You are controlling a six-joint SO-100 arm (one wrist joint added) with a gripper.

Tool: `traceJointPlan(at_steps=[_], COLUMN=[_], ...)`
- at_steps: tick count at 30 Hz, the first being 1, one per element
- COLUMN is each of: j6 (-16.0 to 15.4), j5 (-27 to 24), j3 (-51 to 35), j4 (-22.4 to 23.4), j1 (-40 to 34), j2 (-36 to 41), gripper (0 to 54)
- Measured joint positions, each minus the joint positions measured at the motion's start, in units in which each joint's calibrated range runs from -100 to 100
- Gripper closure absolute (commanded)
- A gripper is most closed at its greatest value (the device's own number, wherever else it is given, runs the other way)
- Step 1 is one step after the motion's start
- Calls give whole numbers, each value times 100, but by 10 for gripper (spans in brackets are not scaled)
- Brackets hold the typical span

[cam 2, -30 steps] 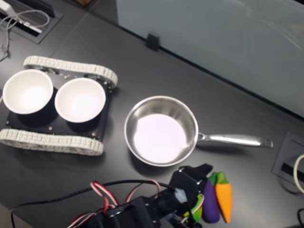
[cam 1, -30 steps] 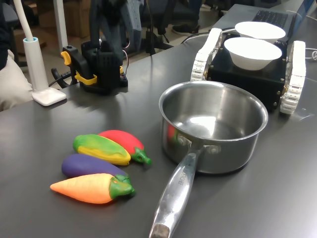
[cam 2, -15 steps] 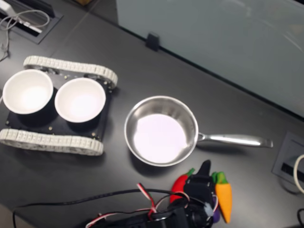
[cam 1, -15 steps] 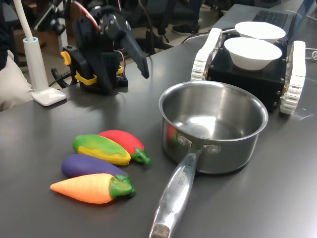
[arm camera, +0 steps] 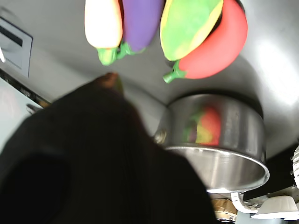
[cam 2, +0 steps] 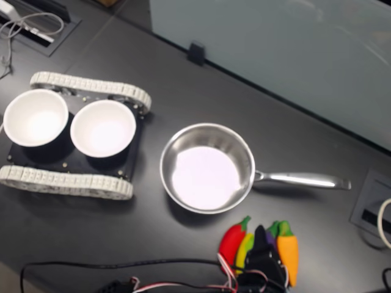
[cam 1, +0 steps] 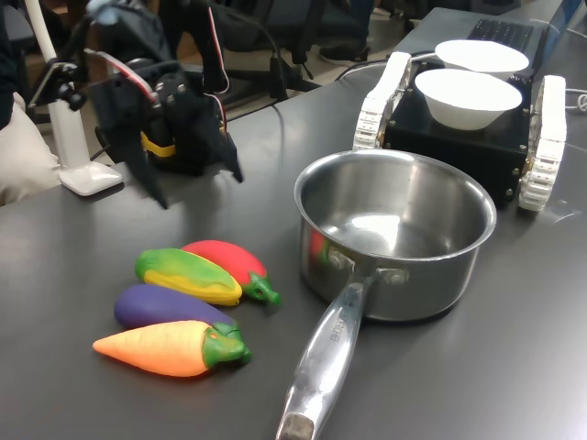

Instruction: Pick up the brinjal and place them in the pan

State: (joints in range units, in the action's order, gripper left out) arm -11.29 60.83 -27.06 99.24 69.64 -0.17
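So the brinjal (cam 1: pixel 165 308) is lying flat on the dark bench (cam 1: pixel 477 367), near the front edge in the first exterior view, squeezed between the orange carrot (cam 1: pixel 170 347) in front of it and the yellow-green veggie (cam 1: pixel 188 275) behind it. It looks like it's touching both. The red pepper (cam 1: pixel 227 260) is sitting at the back of that little row, closest to the pan (cam 1: pixel 394 234).

The pan is standing upright just beside the veggies, nothing in it, with its long handle (cam 1: pixel 321 367) pointing toward the front edge of the bench in the first exterior view. In the wrist view you can see the pepper and the yellow-green one reflecting in the pan's wall.

The gripper (cam 1: pixel 188 165) is hanging above the bench, behind the veggie row in the first exterior view, with its two dark fingers (cam 1: pixel 149 179) spread apart and pointing down, holding nothing and not touching any veggie. In the second exterior view it's covering most of the brinjal (cam 2: pixel 270 234), so only a sliver of purple is showing there.

Toward the far corner, two white bowls (cam 1: pixel 468 96) are sitting on a black tracked base (cam 1: pixel 459 147), well apart from the brinjal.
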Motion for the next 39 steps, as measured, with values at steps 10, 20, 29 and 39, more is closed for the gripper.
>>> traceJointPlan(at_steps=[10, 20, 29, 39], j6=[-18, 174, 376, 386], j5=[713, 1231, 1441, 1612], j3=[-597, -905, -145, -253], j4=[0, -34, -858, -1147], j1=[539, 594, 286, 330], j2=[-892, -1490, -1751, -2273], gripper=[193, 176, 179, 191])
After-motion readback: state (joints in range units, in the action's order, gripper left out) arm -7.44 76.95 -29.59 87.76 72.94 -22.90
